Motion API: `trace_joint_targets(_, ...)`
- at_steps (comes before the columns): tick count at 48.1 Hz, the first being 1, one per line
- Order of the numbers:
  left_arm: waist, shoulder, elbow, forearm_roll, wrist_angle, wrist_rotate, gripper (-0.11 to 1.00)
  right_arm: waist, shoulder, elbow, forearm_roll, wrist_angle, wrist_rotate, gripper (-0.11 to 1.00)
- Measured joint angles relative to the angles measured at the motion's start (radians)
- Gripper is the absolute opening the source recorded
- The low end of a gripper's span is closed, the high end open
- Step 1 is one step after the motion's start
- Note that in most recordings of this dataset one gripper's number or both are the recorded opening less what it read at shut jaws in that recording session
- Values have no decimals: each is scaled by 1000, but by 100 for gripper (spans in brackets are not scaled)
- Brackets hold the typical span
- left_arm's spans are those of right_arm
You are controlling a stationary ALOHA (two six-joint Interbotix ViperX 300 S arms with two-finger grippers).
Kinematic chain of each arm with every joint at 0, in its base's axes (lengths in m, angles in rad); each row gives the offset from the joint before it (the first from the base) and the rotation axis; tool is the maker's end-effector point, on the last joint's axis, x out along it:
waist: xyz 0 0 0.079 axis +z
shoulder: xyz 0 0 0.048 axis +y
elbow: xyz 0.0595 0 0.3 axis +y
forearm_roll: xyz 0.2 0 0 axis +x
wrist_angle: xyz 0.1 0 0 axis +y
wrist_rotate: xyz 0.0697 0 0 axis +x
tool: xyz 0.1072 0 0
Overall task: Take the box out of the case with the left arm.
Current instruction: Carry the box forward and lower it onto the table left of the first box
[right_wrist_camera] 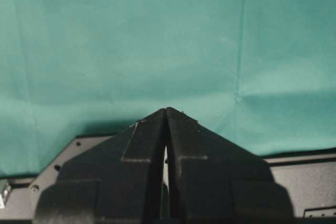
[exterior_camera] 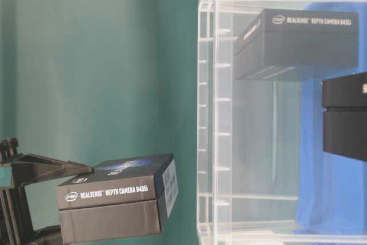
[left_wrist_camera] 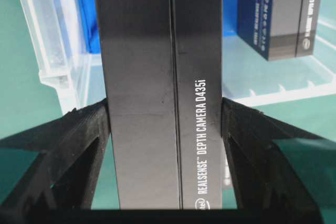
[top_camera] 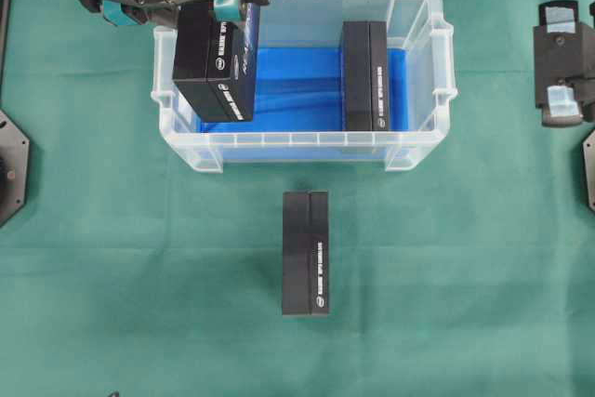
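Note:
My left gripper (left_wrist_camera: 165,109) is shut on a black box (left_wrist_camera: 163,77) printed "RealSense Depth Camera D435i", with one finger (left_wrist_camera: 79,145) on each long side. In the overhead view this box (top_camera: 216,72) hangs tilted over the left end of the clear case (top_camera: 307,148), under the left gripper (top_camera: 200,11). The table-level view shows the held box (exterior_camera: 114,202) outside the case's rim (exterior_camera: 209,113). A second black box (top_camera: 363,76) stands on the blue floor inside the case. My right gripper (right_wrist_camera: 166,111) is shut on nothing over the green cloth.
A third black box (top_camera: 305,253) lies on the green cloth in front of the case. The right arm (top_camera: 562,62) rests at the right edge of the table. Black mounts sit at the left edge (top_camera: 11,165).

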Motion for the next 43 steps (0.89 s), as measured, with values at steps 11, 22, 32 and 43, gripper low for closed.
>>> trace_joint_targets(11,0,0,0,0,-2,0,61,0,0,0,0,0,0,0)
trace_joint_targets(22,0,0,0,0,0,0,61,0,0,0,-2,0,0,0)
trace_joint_targets(32,-20,0,0,-2,5,-17,61,0,0,0,-2,0,-3,0)
trace_joint_targets(43,-89,-6,0,0,18,-64,61,0,0,0,-3,-2,-5,0)
